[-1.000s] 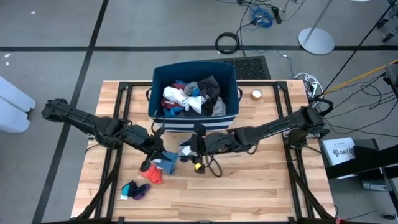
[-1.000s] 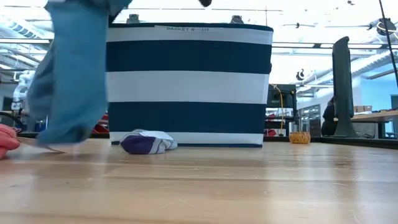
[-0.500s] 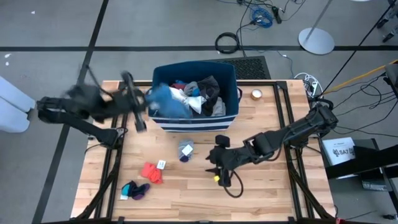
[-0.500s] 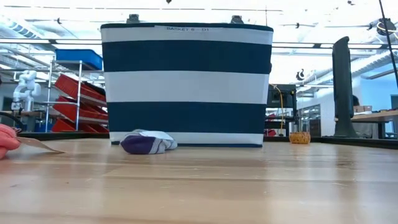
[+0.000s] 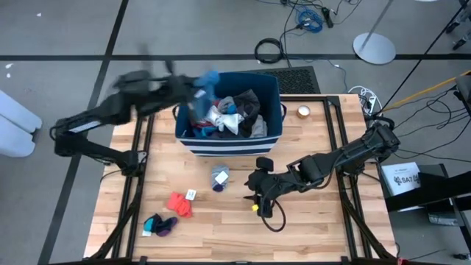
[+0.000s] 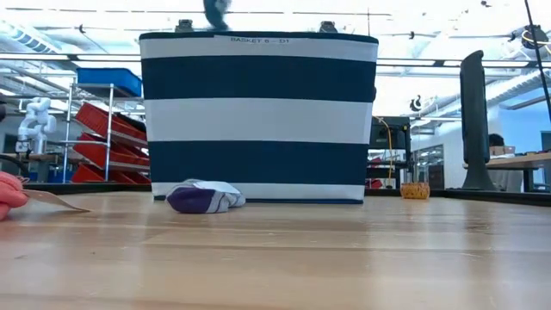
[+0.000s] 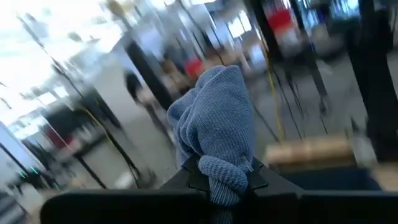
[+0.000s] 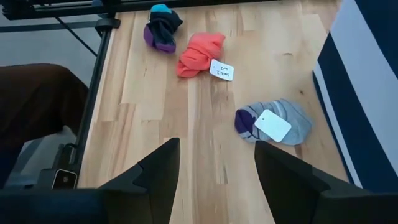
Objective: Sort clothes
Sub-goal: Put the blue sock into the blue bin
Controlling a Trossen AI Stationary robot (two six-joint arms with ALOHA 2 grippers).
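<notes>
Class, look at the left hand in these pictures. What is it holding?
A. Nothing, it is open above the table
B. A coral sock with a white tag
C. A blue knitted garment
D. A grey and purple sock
C: the left hand is shut on the blue knitted garment, lifted over the striped bin, while the coral sock and the grey and purple sock lie on the table.

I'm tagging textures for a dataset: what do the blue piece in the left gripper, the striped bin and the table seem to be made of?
Blue piece: soft ribbed knit, probably cotton, with a visibly looped weave. Striped bin: looks like stiff matte woven fabric, its walls standing flat. Table: light wood planks with visible grain and a slight sheen.
</notes>
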